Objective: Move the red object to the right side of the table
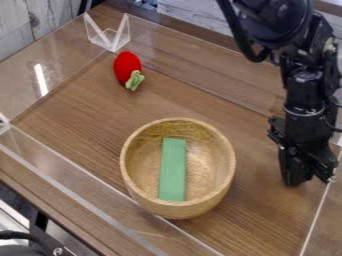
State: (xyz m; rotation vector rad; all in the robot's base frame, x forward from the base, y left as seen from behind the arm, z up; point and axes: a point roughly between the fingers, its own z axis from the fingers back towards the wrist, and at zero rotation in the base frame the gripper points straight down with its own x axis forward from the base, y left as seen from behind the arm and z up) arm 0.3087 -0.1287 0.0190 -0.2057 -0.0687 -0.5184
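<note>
Wood-grain table with low clear acrylic walls holds a wooden bowl containing a flat green block. At right, the black arm points its gripper steeply down at the tabletop, empty; whether its jaws are parted cannot be told. Far left lies the red object, well apart.

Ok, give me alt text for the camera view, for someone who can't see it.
A black robot arm's gripper points down at the right side of a wooden table walled in clear acrylic, holding nothing. A small red object with a green stem lies far off at the upper left, and a wooden bowl holding a flat green block sits in front.
</note>
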